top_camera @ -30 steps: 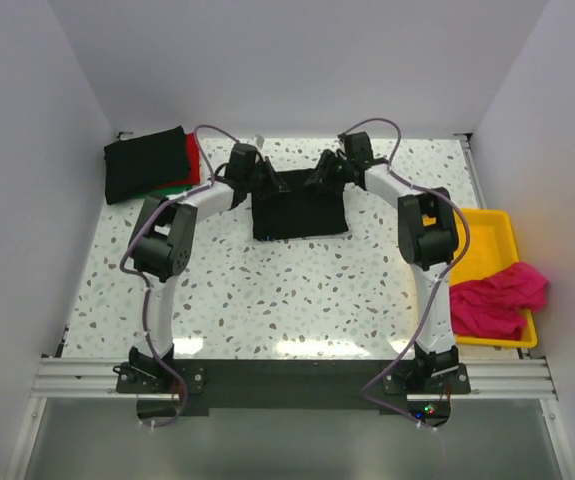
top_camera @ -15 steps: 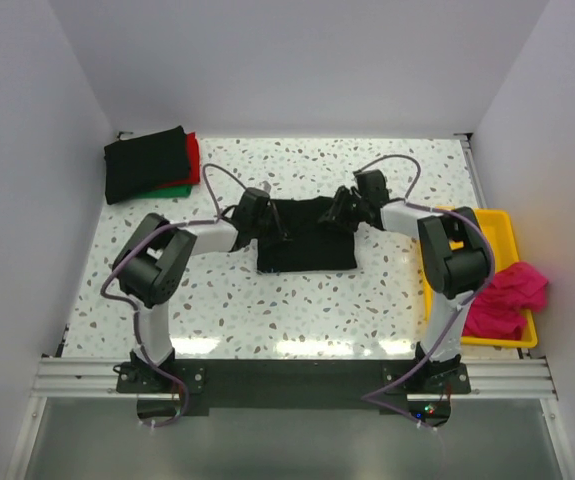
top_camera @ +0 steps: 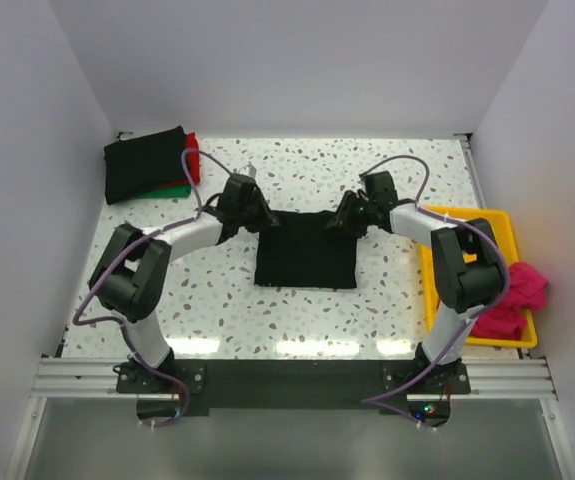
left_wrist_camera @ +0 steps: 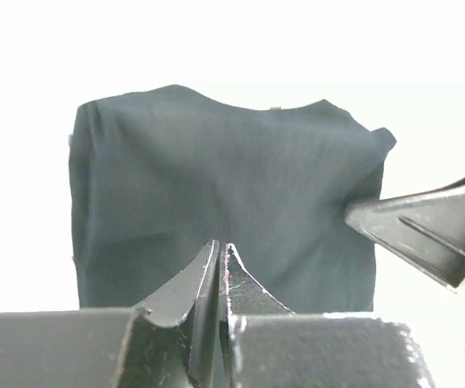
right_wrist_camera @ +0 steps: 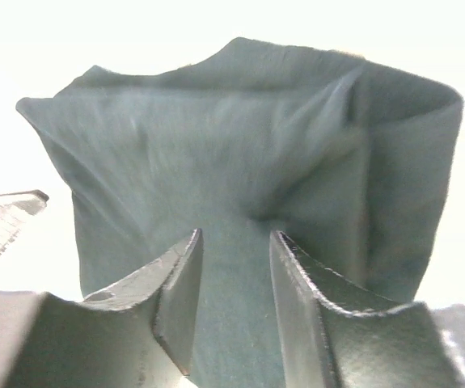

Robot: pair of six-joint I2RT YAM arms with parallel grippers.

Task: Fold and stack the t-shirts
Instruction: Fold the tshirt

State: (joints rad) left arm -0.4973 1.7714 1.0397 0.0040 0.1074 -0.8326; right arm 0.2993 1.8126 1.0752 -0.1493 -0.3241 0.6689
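Observation:
A black t-shirt (top_camera: 305, 250), folded to a rough square, lies flat mid-table. My left gripper (top_camera: 256, 214) is at its far left corner; in the left wrist view the jaws (left_wrist_camera: 221, 244) are pressed together over the cloth (left_wrist_camera: 216, 162). My right gripper (top_camera: 343, 218) is at the far right corner; its jaws (right_wrist_camera: 234, 233) stand apart with the shirt's cloth (right_wrist_camera: 216, 121) between them. A folded stack sits at the back left: black (top_camera: 145, 165) on top, with red (top_camera: 193, 155) and green (top_camera: 172, 188) edges showing. A magenta-pink shirt (top_camera: 512, 297) lies crumpled at the right.
A yellow plastic tray (top_camera: 472, 228) stands at the right table edge, with the pink shirt draped over its near end. White walls close in the table on three sides. My right gripper's finger (left_wrist_camera: 426, 234) shows in the left wrist view.
Both grippers have moved from the back of the table toward the near side, drawing the black shirt with them. The shirt now lies nearer and flatter.

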